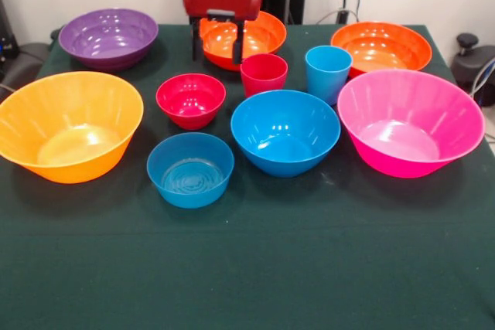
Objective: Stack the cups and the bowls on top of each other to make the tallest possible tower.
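Note:
My gripper [216,53] hangs open at the back centre, its black fingers [238,44] straddling the left part of an orange bowl [259,35]. Just in front stand the red cup [264,73] and the taller light blue cup [328,73], both upright. Around them sit a small red bowl [190,100], a small blue bowl [190,169], a mid-sized blue bowl [285,131], a purple bowl [108,36], a second orange bowl [381,45], a large yellow-orange bowl [68,125] and a large pink bowl [406,121]. No tower shows; each piece stands alone.
A dark green cloth [247,268] covers the table, with a wide bare strip along the near side. Black equipment [473,63] stands beyond the right edge, and cables hang behind the table at the back right.

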`<move>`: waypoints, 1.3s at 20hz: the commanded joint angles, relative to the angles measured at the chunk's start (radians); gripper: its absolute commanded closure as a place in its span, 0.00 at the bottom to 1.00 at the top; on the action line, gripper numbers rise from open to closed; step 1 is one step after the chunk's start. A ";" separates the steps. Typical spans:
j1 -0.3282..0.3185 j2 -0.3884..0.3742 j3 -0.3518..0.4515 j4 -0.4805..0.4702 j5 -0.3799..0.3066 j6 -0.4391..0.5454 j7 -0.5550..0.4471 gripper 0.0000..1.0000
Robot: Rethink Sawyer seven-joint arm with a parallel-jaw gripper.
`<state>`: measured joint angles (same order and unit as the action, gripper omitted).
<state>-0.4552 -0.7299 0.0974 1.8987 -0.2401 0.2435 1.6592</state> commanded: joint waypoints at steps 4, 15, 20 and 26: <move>-0.044 0.131 0.128 -0.102 -0.137 0.107 -0.120 0.00; -0.031 0.207 0.119 -0.118 -0.184 0.002 -0.014 0.00; -0.008 0.205 0.118 -0.113 -0.170 -0.006 0.021 0.00; 0.011 0.213 0.072 -0.077 -0.197 -0.063 0.047 0.00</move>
<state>-0.4807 -0.5514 0.1355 1.8363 -0.3585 0.2381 1.6592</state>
